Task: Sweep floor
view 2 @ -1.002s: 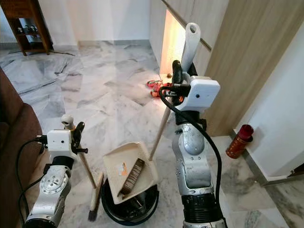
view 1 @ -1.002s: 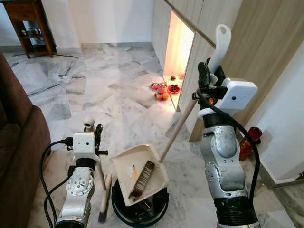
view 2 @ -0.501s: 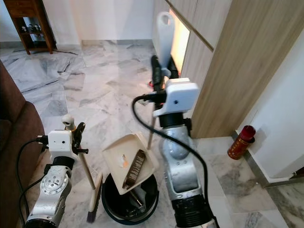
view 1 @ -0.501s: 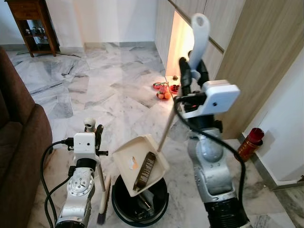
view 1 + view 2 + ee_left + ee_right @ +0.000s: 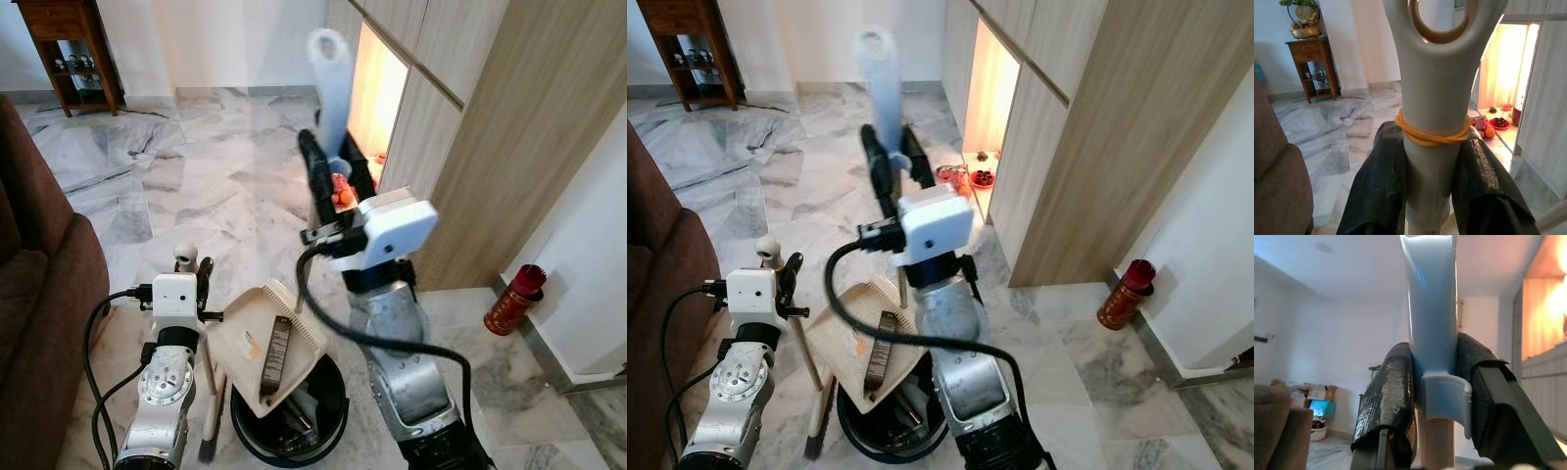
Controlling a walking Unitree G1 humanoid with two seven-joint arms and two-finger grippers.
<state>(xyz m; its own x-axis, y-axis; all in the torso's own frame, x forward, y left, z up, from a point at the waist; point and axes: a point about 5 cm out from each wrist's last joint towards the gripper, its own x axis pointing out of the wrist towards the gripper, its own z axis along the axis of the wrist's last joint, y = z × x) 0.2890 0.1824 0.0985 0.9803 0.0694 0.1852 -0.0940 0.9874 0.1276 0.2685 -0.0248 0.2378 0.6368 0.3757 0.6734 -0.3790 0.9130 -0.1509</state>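
Your right gripper [image 5: 328, 176] pinches the dustpan handle [image 5: 329, 83]; the dustpan [image 5: 263, 345] hangs tilted over the bin [image 5: 328, 406]. Left gripper [image 5: 194, 271] clamps the broom handle [image 5: 1432, 117].

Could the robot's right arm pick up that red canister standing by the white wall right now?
Probably not: the right gripper is shut on the white-handled dustpan tipped over the black bin, and the red canister stands on the floor well off to its right.
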